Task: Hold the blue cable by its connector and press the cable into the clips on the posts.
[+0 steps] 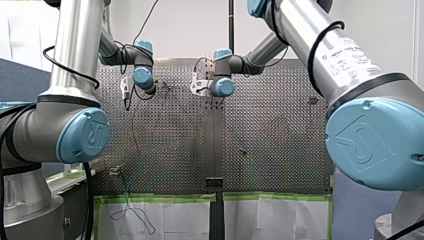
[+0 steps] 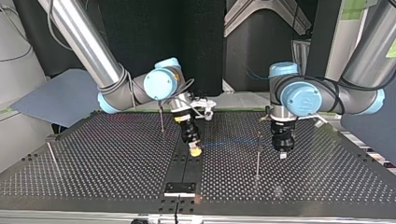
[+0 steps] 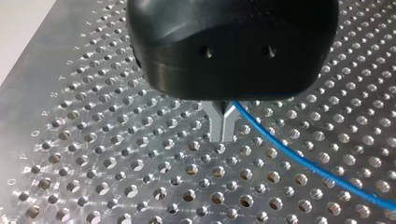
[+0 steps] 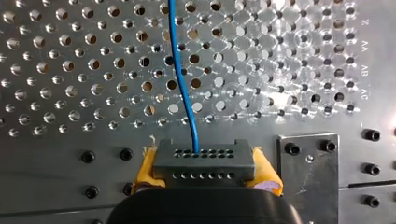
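Right gripper (image 4: 206,169) clamps one connector (image 4: 203,156) — left gripper (image 3: 223,128) pinches one blue cable (image 4: 182,88).

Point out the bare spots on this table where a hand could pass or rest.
In the top view: bare table between the edge post and the centre plate, and from my left pincer to the view's right edge. Crowded: the middle, where the blue cable stretches from my right pincer, shut on the connector, to my left pincer.
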`<action>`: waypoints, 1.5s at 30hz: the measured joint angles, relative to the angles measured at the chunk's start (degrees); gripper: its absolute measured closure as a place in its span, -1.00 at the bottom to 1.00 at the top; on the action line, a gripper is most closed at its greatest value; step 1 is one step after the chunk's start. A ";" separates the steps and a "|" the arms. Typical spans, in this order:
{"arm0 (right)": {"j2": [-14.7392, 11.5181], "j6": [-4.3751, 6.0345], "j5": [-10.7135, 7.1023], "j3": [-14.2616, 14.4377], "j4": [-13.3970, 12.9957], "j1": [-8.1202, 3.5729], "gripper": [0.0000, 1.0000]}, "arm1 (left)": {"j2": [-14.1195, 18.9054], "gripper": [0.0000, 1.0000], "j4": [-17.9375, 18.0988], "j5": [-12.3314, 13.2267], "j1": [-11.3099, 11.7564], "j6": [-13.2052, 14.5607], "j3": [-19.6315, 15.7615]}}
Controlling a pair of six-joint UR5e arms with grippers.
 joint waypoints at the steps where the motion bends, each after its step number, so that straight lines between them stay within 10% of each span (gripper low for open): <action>1: 0.07 0.01 -0.01 -0.18 0.00 -0.07 1.00 | -0.07 1.00 0.01 0.18 0.11 0.01 0.00; 16: 0.40 0.87 -1.50 -1.17 0.07 -2.34 1.00 | -1.17 1.00 -0.14 1.38 1.10 0.14 0.17; 36: 0.57 0.89 -2.82 -1.19 0.43 -2.52 1.00 | -1.06 0.98 -3.39 -1.56 0.11 1.57 0.18; 45: 0.71 0.89 -2.84 -1.19 0.62 -2.43 1.00 | -1.05 -0.71 -3.46 2.05 0.32 0.98 0.18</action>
